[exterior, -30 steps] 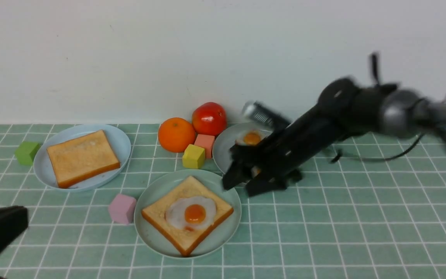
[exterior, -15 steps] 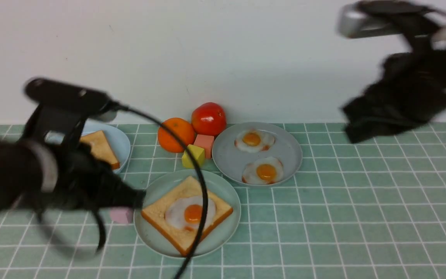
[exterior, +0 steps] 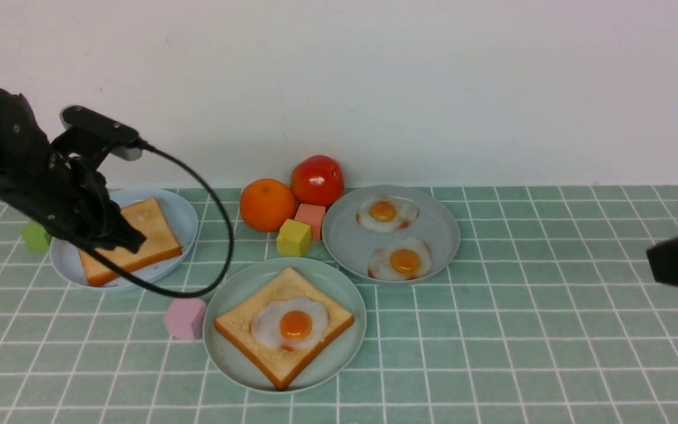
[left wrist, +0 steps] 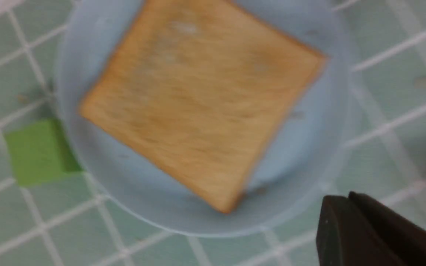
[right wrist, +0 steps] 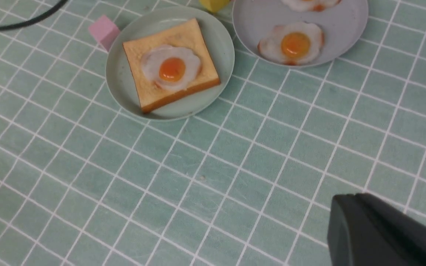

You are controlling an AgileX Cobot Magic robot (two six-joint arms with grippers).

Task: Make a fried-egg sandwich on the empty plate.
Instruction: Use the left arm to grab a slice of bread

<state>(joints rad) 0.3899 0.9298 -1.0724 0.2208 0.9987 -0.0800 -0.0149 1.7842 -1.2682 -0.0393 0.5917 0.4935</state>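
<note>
A toast slice (exterior: 268,347) with a fried egg (exterior: 291,325) on it lies on the pale sea-green plate (exterior: 233,294); they also show in the right wrist view, plate (right wrist: 120,81) and egg (right wrist: 170,67). A second toast slice (exterior: 156,232) lies on the light sky-blue plate (exterior: 183,212), also in the left wrist view (left wrist: 202,99). My left gripper (exterior: 130,242) is shut and empty, hovering over that toast's near edge. My right gripper (exterior: 657,265) is shut and empty at the right edge, away from the plates.
A grey-blue plate (exterior: 351,235) holds two more fried eggs (exterior: 401,262). An orange (exterior: 267,204), a tomato (exterior: 317,179), a yellow cube (exterior: 293,237) and a salmon cube (exterior: 312,217) sit behind. A pink cube (exterior: 185,318) and a green cube (exterior: 34,235) lie at the left.
The right arm left the egg plate, swung up and back, and now hovers high at the right edge. The left arm came in from the lower left and moved over the sky-blue plate's toast.
</note>
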